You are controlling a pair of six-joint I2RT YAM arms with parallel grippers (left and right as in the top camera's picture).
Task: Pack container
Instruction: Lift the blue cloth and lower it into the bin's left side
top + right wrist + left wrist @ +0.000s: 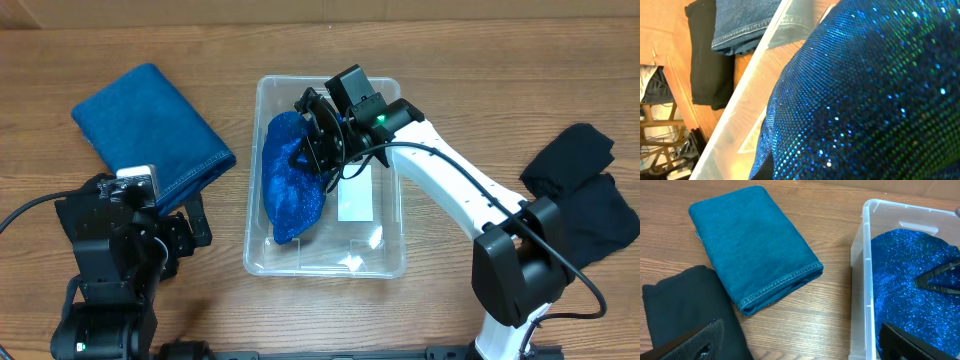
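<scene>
The clear container stands mid-table with a white label on its bottom. A blue sequin cloth lies in its left half. My right gripper is down inside the bin at the cloth's far end and looks shut on it. The cloth fills the right wrist view and hides the fingers. My left gripper is open and empty over bare wood, left of the bin wall. It also shows in the overhead view.
A folded pair of blue jeans lies at the far left. A black cloth lies beside it under my left arm. Another black garment lies at the right edge.
</scene>
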